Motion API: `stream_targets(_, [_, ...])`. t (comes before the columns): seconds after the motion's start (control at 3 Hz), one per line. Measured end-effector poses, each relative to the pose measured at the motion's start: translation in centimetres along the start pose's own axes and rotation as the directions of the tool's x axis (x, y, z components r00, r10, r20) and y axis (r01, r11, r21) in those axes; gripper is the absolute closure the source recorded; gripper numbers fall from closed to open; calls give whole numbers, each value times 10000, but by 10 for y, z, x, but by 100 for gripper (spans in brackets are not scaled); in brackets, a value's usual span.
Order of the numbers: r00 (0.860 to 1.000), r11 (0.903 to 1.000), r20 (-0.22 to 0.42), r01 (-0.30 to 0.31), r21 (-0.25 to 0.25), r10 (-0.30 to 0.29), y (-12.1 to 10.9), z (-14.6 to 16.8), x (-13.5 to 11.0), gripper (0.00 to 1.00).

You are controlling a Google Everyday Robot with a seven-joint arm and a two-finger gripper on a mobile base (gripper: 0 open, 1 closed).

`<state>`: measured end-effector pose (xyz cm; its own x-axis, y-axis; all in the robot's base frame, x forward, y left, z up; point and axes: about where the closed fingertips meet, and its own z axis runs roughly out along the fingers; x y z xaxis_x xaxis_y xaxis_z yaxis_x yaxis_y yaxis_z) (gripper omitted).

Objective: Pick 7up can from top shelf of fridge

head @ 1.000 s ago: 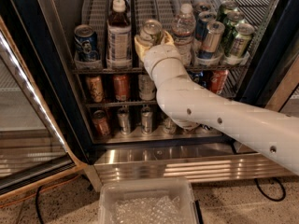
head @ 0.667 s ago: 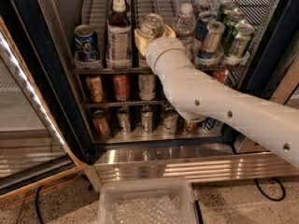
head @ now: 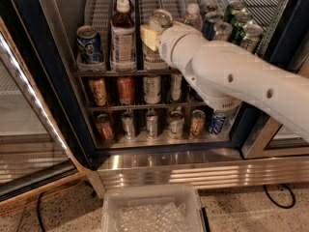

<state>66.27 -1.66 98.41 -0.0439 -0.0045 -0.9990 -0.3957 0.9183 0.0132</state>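
Observation:
The 7up can (head: 160, 20), pale with a silver lid, sits tilted in the middle lane of the top shelf (head: 99, 13) of the fridge (head: 62, 88). Most of its body is hidden behind my gripper (head: 150, 36). The gripper is shut on the can and holds it a little above the wire rack. One yellowish finger (head: 147, 36) shows at the can's left side. My white arm comes in from the lower right and covers the shelf's right half.
A blue can (head: 89, 43) and a brown bottle (head: 123, 35) stand left of the gripper. A water bottle (head: 193, 14) and dark green cans (head: 240, 21) stand to the right. Lower racks hold small cans. The glass door (head: 29, 129) is open at left. A clear plastic bin (head: 152, 211) is on the floor.
The gripper and the 7up can have risen together and shifted slightly right; the can now tilts. The arm's elbow has lifted higher across the shelves.

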Motion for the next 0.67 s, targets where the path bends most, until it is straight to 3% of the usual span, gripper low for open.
stream_targets(0.33, [9957,9966,-919,-153,-815,78,11,-17,2,100])
stream_targets(0.67, [9874,9921,-1581,-172,-1243,-27,3,-34,9,100])
